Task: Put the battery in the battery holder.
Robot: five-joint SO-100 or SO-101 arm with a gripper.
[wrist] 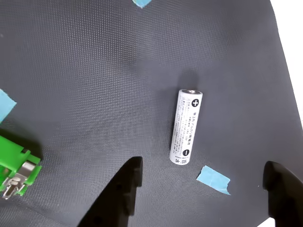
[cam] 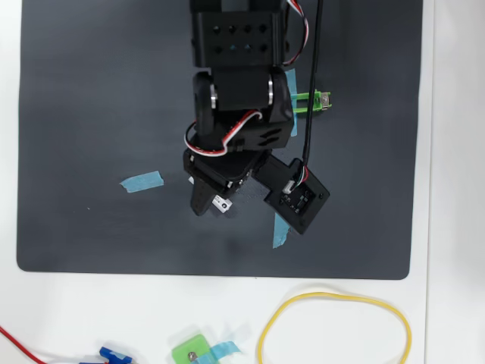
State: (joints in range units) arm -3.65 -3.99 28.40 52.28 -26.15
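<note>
Wrist view: gripper (wrist: 203,189) was part open and empty above the battery (wrist: 186,126), which lay mid-mat (wrist: 85,71). Best to descend centred and pinch across its width; battery holder (cam: 312,99) sat at the view's lower left.

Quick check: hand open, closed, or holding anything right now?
Hand: open, holding nothing; the battery lies on the mat ahead of its fingers, untouched.

hobby workbench | black mat (cam: 91,91) | taped marks (cam: 142,181) | loose wires (cam: 333,326)
</note>
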